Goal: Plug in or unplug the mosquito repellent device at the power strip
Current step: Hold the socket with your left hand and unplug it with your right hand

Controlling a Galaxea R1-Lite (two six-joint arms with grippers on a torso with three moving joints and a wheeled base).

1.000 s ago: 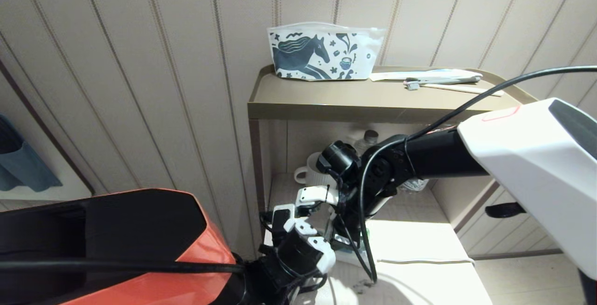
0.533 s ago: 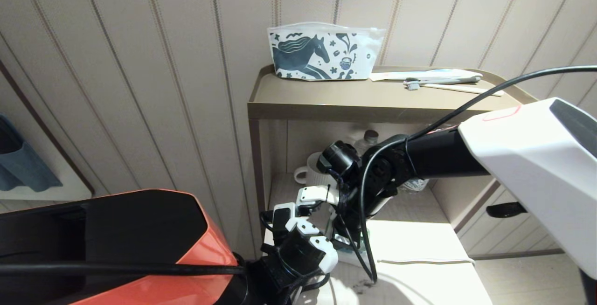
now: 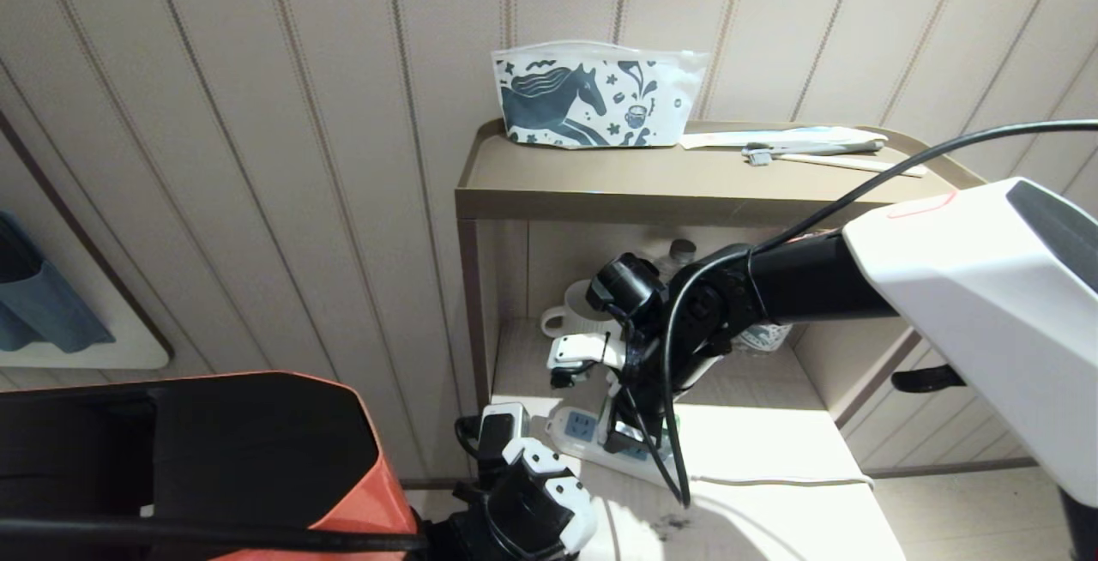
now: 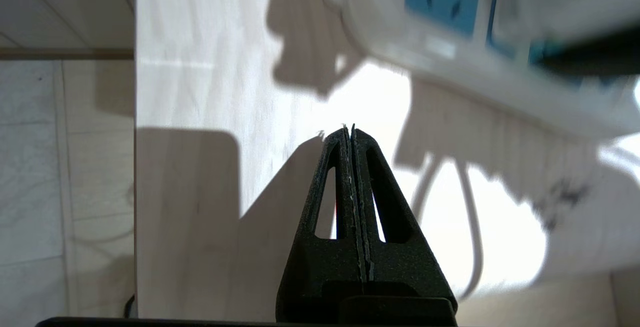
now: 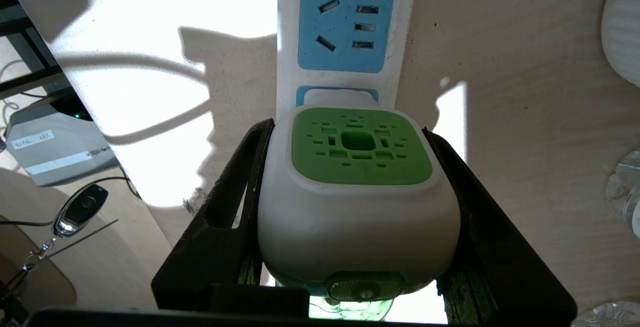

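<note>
Right gripper (image 5: 350, 202): black fingers partly spread, clamped on both sides of the mosquito repellent device (image 5: 357, 187); in head view the arm reached in from 3 o'clock, wrist down over the strip (image 3: 639, 424).
Mosquito repellent device: white body, green vented patch facing the wrist camera, green bottle bit showing at its near edge; sat against the power strip (image 5: 345, 32) over the second blue socket face; whether the prongs were fully seated could not be told.
Power strip: white, long, light-blue sockets; lay on the pale lower surface (image 3: 772, 458) in a sun patch; one free socket showed past the device at 12 o'clock in right wrist view; in head view one blue socket (image 3: 580, 426) visible at 9 o'clock of the right wrist.
Strip cord: white, ran off along the surface toward 3 o'clock (image 3: 772, 481).
Left gripper (image 4: 352, 132): fingers pressed fully together, nothing between them; hung over the pale surface, apart from the strip (image 4: 450, 42), which lay at about 1 o'clock in its view; in head view it sat at 6 o'clock, low (image 3: 523, 492).
Shelf unit (image 3: 652, 192): tan, top tray at 12 o'clock.
Pouch (image 3: 596, 96): white with dark horse print, stood at the back of the top tray against the wall.
Toothbrush (image 3: 811, 149): lay on the tray at 3 o'clock of the pouch.
Mug (image 3: 566, 314): white, on the inner shelf behind the right wrist.
Key fob (image 5: 80, 209): black and silver, at 8 o'clock in right wrist view, off the surface edge.
</note>
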